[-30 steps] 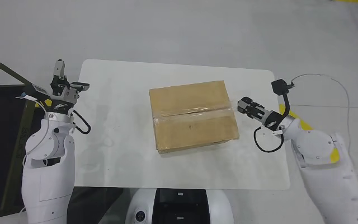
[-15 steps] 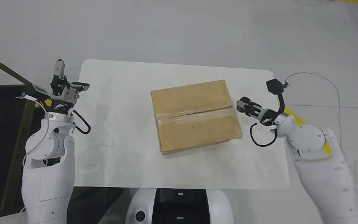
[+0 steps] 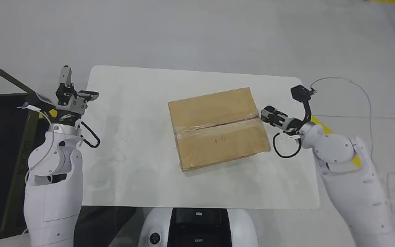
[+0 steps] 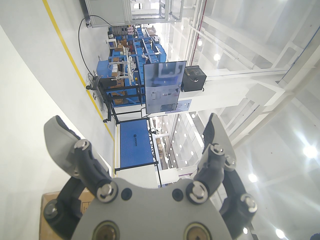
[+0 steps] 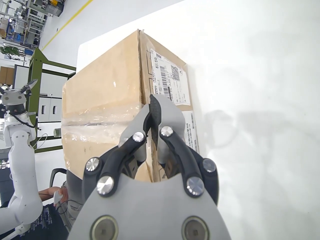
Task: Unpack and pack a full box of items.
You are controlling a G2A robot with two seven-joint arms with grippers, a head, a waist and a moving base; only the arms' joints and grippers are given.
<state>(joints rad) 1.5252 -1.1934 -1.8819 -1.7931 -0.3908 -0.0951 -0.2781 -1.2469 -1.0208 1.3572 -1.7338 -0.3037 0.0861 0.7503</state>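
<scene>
A closed brown cardboard box (image 3: 217,126) sits mid-table, its top seam sealed with clear tape. In the right wrist view the box (image 5: 100,88) shows white labels on its end face. My right gripper (image 3: 264,113) is shut, fingertips together against the box's right end at the taped seam (image 5: 151,101); I cannot tell whether it pinches any tape. My left gripper (image 3: 64,74) is held up at the table's left edge, far from the box, pointing upward and open with nothing between its fingers (image 4: 135,121). It also appears small in the right wrist view (image 5: 26,87).
The white table (image 3: 123,167) has bare surface on all sides of the box. A dark bin with an olive-green frame (image 3: 12,154) stands off the table's left edge, beside the left arm.
The box has slid slightly toward the right arm and turned a little. The right forearm has swung toward the table's far side with the gripper kept at the box's end. The left arm is still.
</scene>
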